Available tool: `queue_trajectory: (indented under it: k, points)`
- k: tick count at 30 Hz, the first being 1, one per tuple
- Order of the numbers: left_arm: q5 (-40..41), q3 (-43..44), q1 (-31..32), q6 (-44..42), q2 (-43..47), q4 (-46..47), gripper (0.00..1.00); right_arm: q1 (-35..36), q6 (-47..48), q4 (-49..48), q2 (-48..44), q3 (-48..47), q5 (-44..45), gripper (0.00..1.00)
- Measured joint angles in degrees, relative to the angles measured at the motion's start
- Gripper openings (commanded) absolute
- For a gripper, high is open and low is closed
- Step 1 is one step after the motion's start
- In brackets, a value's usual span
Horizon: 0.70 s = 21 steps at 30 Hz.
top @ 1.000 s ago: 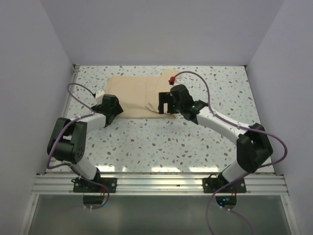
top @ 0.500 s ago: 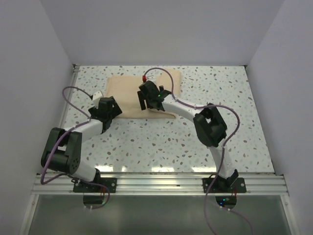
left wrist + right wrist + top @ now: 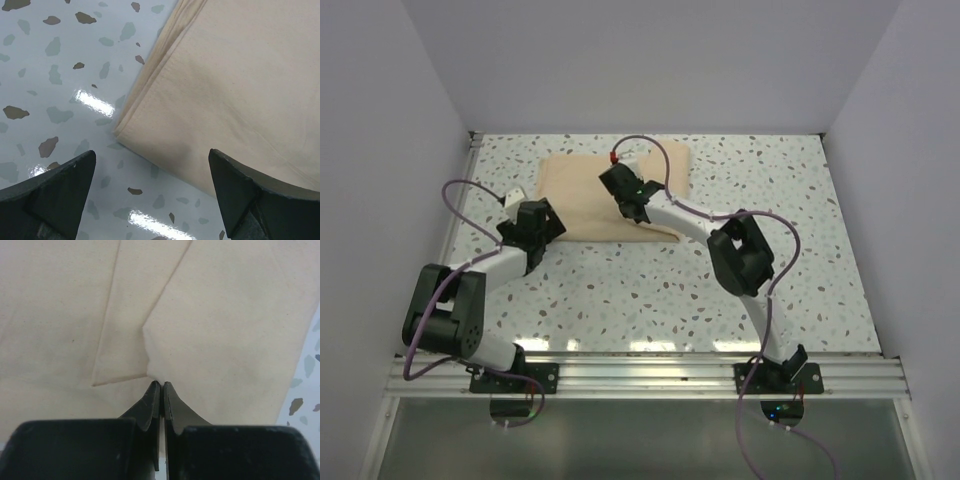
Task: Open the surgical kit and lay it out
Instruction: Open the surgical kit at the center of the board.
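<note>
Surgical kit (image 3: 575, 195) wrapped, first flap in the pinch

Your kit lies as a folded beige cloth bundle at the far left-centre of the speckled table (image 3: 720, 280). No tray or instruments show. Your right gripper (image 3: 161, 385) stands on top of it, jaws closed together, apparently nipping the corner of a top flap (image 3: 125, 340). Your left gripper (image 3: 152, 160) hovers wide open, holding nothing, over the bundle's near left corner. Unwrapping is just starting. Next, draw that flap up and outward, checking that the cloth comes along.
</note>
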State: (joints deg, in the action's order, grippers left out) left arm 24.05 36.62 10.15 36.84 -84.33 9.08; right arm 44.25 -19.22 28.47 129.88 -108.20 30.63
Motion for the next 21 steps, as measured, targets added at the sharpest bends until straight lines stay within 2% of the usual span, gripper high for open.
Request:
queue_trajectory:
  k: [3, 8, 13, 18, 21]
  points:
    - [0.02, 0.44, -0.02, 0.0, -1.92, -0.35, 0.98, -0.07, -0.07, -0.35, -2.67, 3.04, 3.34, 0.0]
    - [0.0, 2.43, -0.02, 0.0, -5.7, -1.57, 0.97, -1.73, -0.72, -0.79, -13.05, 11.34, 9.55, 0.0]
    - [0.04, 2.54, -0.02, 0.0, -5.75, -1.53, 0.97, -8.2, -3.34, -2.25, -22.8, 19.15, 13.49, 0.0]
    - [0.11, 2.54, -0.02, -0.02, -5.75, -1.49, 0.96, -17.31, -7.28, -2.47, -24.33, 26.49, 14.99, 0.0]
    - [0.13, 2.54, -0.02, 0.0, -5.75, -1.49, 0.96, -20.26, -10.64, 0.39, -22.97, 29.0, 15.08, 0.0]
